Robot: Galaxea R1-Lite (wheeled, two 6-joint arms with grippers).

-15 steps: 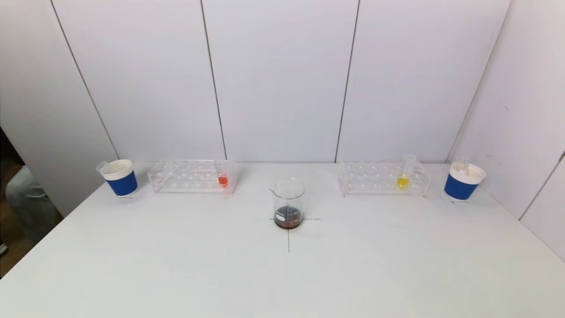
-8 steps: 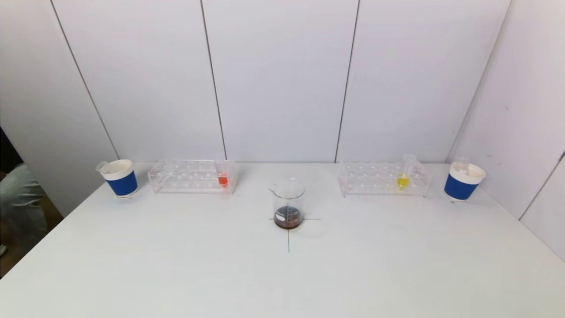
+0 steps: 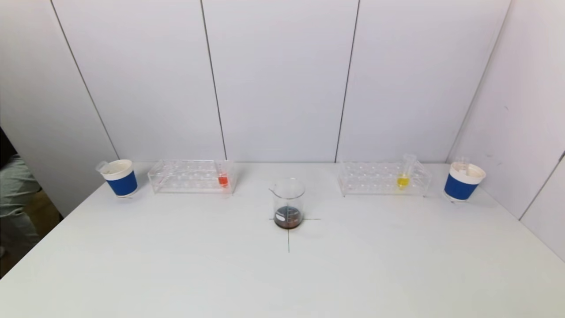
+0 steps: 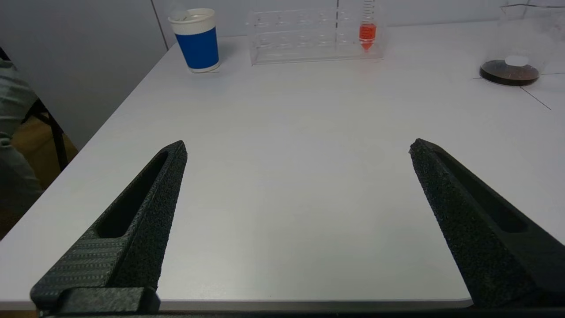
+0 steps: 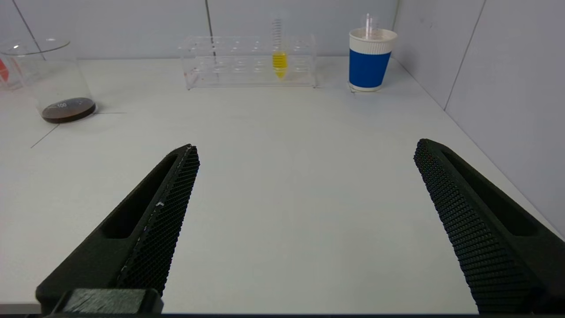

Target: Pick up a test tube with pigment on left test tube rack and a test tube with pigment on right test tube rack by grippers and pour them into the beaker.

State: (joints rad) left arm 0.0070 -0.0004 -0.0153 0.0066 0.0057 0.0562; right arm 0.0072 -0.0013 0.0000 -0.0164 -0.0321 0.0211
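A clear left test tube rack (image 3: 190,176) (image 4: 304,35) at the back left holds one test tube with orange pigment (image 3: 223,177) (image 4: 367,31) at its right end. On the back right, the right test tube rack (image 3: 383,178) (image 5: 247,62) carries a test tube with yellow pigment (image 3: 403,176) (image 5: 279,57). The glass beaker (image 3: 288,203) (image 4: 512,66) (image 5: 53,84) stands mid-table with dark liquid at its bottom. My left gripper (image 4: 298,148) hangs open over the table's near edge, far from the racks. My right gripper (image 5: 306,148) is open likewise. Neither arm shows in the head view.
A blue and white paper cup (image 3: 119,177) (image 4: 196,39) stands left of the left rack with an empty tube in it; another cup (image 3: 461,181) (image 5: 368,59) stands right of the right rack. Wall panels close the back and right. A person (image 3: 13,194) sits at the left.
The person at the far left has shifted a little. Nothing on the table has moved, and neither arm appears in the head view.
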